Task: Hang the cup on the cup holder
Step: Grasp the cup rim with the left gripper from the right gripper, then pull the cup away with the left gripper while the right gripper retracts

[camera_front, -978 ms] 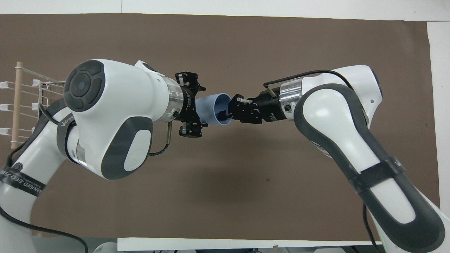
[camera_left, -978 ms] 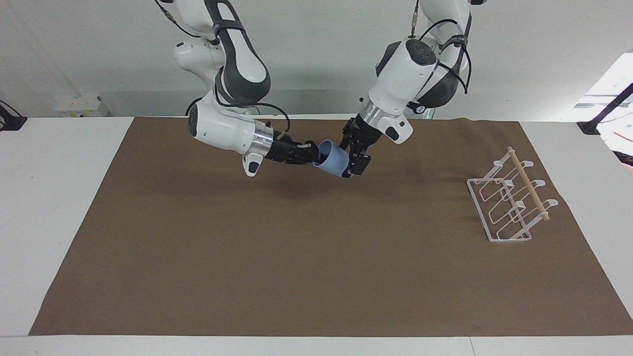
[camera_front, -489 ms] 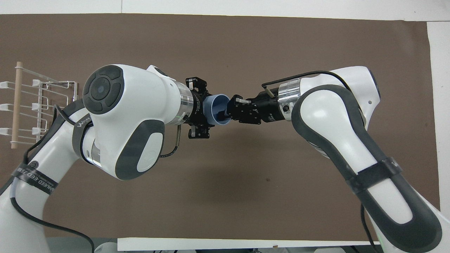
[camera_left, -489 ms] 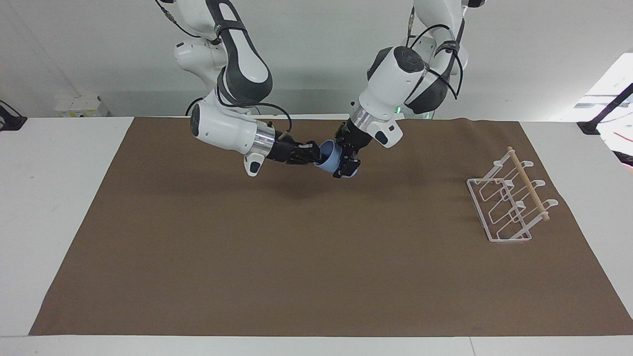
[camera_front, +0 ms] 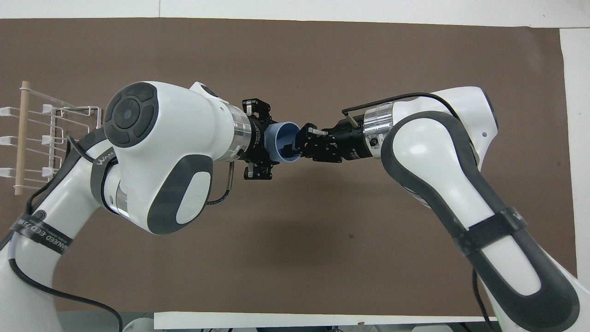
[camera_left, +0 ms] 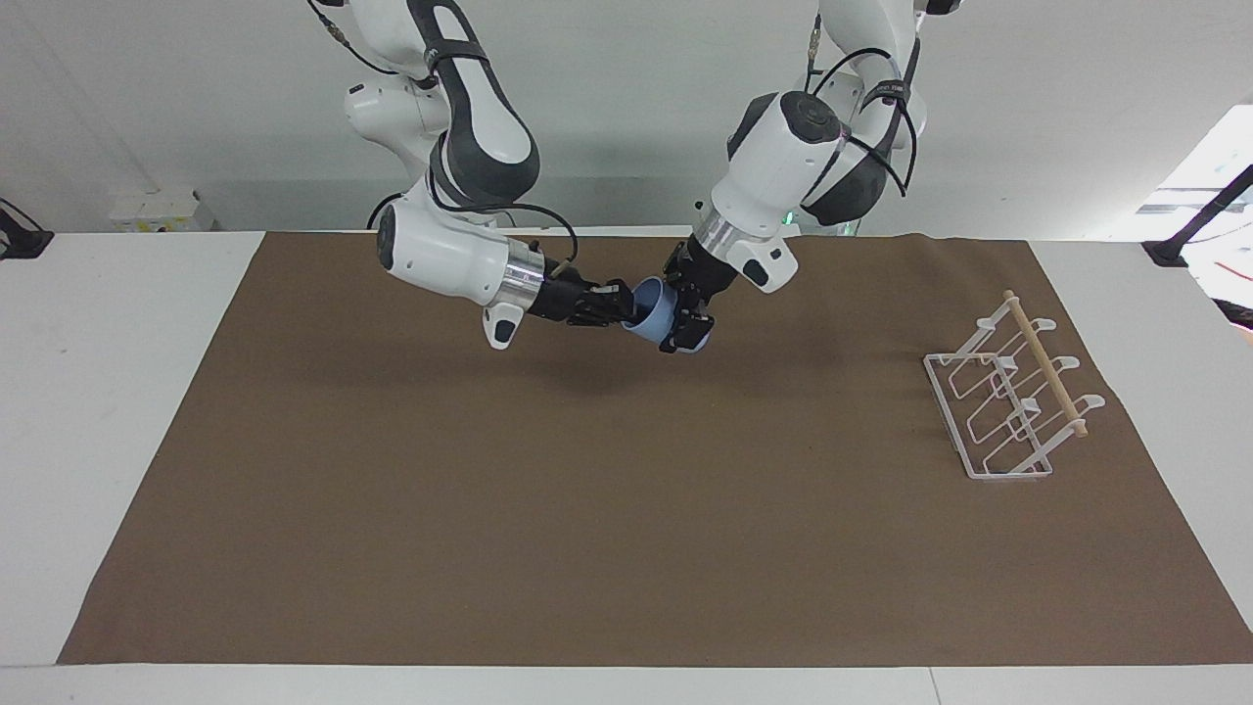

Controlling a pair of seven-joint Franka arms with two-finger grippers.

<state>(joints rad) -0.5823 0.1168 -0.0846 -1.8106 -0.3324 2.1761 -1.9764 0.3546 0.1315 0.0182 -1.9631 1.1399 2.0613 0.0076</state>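
The light-blue cup is held on its side in the air over the mat's middle, on the robots' side of it. My right gripper is shut on the cup's rim, with one finger inside the mouth, as the overhead view shows. My left gripper is closed on the cup, its fingers on either side of the cup's base end; it also shows in the overhead view. The cup's mouth faces the right arm. The white wire cup holder with its wooden dowel stands at the left arm's end of the mat, with no cup on it.
A brown mat covers most of the white table. The cup holder also shows in the overhead view, partly covered by the left arm. Both arms' shadows fall on the mat under the cup.
My left gripper has moved toward the right arm, and its fingers are now closed on the cup's base. The right gripper and the cup have barely shifted.
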